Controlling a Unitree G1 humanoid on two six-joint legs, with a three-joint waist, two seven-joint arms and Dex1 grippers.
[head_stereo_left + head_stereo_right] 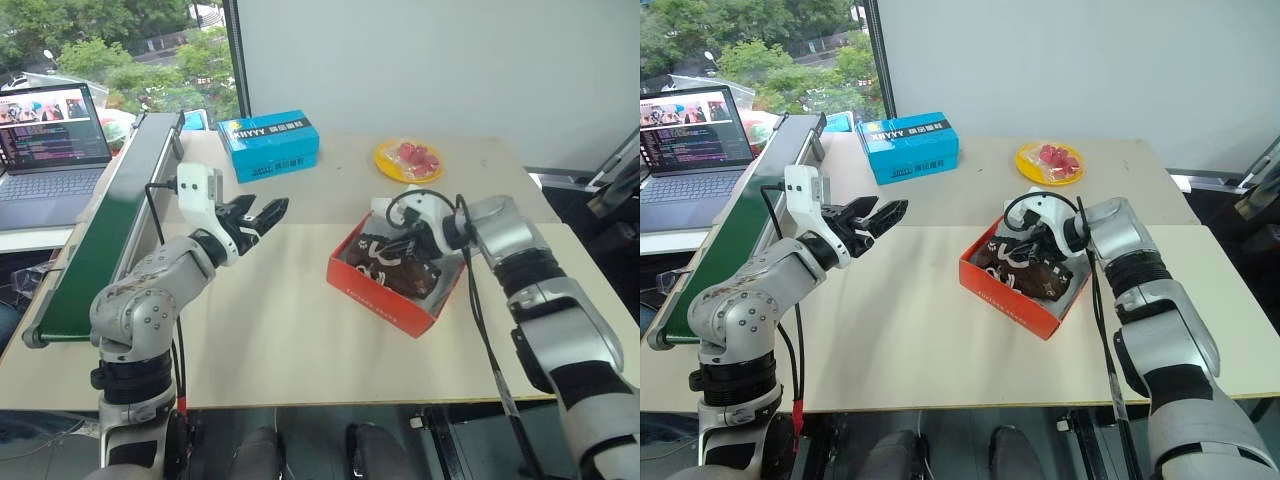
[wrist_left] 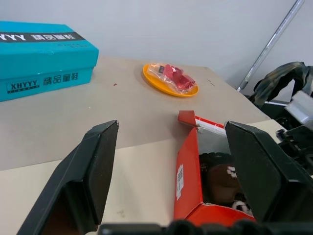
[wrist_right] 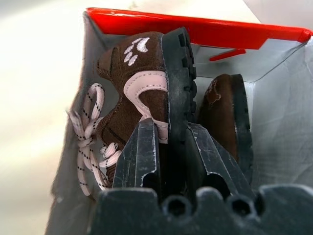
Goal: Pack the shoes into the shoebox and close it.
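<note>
From my seat, a blue box (image 1: 268,145) sat at eleven o'clock and a yellow plate (image 1: 408,160) at one. The shoebox (image 1: 385,292) lay at about one, both shoes (image 3: 146,98) inside. My right gripper (image 3: 168,147) was clamped on one shoe's middle; my left gripper (image 1: 255,215) hung spread apart, empty.

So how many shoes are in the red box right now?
2. One shoe lies on its side in the red box, clamped at the sole by the right gripper. The second shoe stands beside it against the box wall.
</note>
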